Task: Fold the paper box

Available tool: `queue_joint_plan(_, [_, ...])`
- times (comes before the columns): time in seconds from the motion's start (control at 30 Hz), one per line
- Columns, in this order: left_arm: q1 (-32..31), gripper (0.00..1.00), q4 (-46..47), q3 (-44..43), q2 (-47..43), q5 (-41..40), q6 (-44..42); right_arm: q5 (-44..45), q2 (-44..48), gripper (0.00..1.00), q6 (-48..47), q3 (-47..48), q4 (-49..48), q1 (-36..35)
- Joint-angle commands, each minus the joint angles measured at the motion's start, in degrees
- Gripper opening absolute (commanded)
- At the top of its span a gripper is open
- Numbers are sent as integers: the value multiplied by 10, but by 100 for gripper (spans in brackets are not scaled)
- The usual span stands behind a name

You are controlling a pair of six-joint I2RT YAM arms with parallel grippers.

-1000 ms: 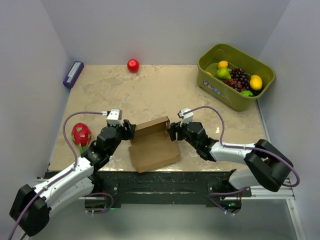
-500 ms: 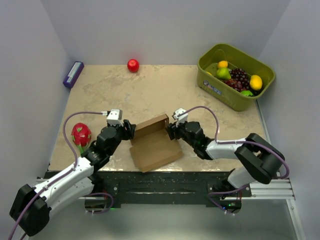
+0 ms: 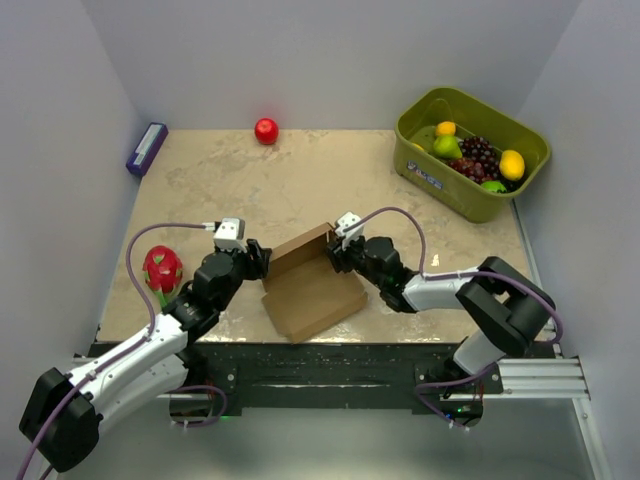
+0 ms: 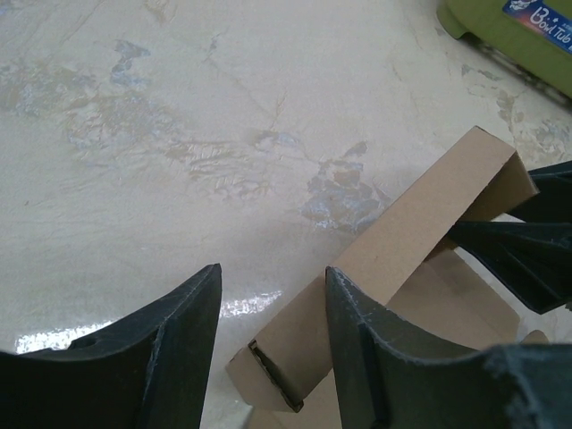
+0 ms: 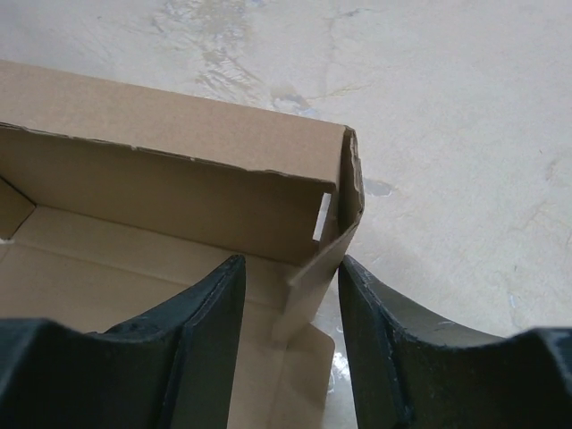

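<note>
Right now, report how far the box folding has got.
Done: the paper box has its far wall raised. In hand: the left gripper straddles that wall's left end, the right gripper its right corner flap, both with jaws open. Left: the rest of the sheet lies flat on the table, no sides or lid formed.

Overhead and near wrist views, common box (image 3: 310,295)

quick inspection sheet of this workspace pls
surface: marbled beige tabletop, glossy
job's things: paper box near front edge, back wall raised, base flat
clutter: dragon fruit left, red apple far edge, purple case far left, green bin holding fruit far right
grippers: left gripper open at wall's left end; right gripper open, fingers straddling right side flap
cables: purple cables loop over both arms
surroundings: plain grey walls, three sides
</note>
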State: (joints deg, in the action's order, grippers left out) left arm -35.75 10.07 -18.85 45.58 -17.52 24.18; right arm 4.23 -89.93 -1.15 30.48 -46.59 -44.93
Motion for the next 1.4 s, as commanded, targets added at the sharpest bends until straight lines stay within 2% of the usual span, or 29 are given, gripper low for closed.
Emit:
queue_joint_plan(0.0, [2, 54, -21, 13, 7, 10, -21, -18, -16, 44, -24, 33, -45, 5])
queue_joint_plan(0.13, [2, 54, -21, 11, 9, 11, -24, -15, -29, 36, -22, 53, -28, 5])
queue_joint_plan(0.23, [2, 54, -15, 2, 14, 20, -34, -11, -35, 35, -16, 57, -21, 5])
queue_joint_plan(0.33, [2, 65, -12, -18, 22, 41, -48, -1, -31, 34, -5, 61, 1, 5])
queue_joint_plan(0.37, [1, 74, -13, -25, 25, 44, -56, 1, -28, 34, -3, 58, 4, 5])
queue_joint_plan(0.4, [0, 77, -14, -41, 27, 47, -59, 3, -25, 34, -1, 54, 4, 5])
queue_joint_plan(0.57, [-14, 84, -43, -107, 51, 41, -91, 2, 2, 36, 23, 31, 18, 5])
queue_joint_plan(0.7, [-37, 85, -90, -201, 91, 49, -127, -1, 19, 39, 42, 28, 47, 5])
queue_joint_plan(0.8, [-55, 85, -139, -260, 130, 65, -187, 5, 34, 45, 61, 32, 72, 5])
queue_joint_plan(0.83, [-59, 85, -149, -271, 140, 71, -207, 6, 40, 53, 67, 31, 80, 5])
queue_joint_plan(0.93, [-78, 84, -185, -295, 172, 75, -278, 7, 81, 66, 86, 22, 109, 5])
queue_joint_plan(1.03, [-100, 84, -190, -291, 182, 71, -323, 21, 141, 72, 116, 6, 147, 5])
queue_joint_plan(1.2, [-114, 79, -164, -283, 203, 40, -343, 77, 238, 74, 165, -6, 243, 8])
queue_joint_plan(1.37, [-115, 73, -145, -299, 235, -3, -329, 137, 292, 72, 205, -14, 310, 17])
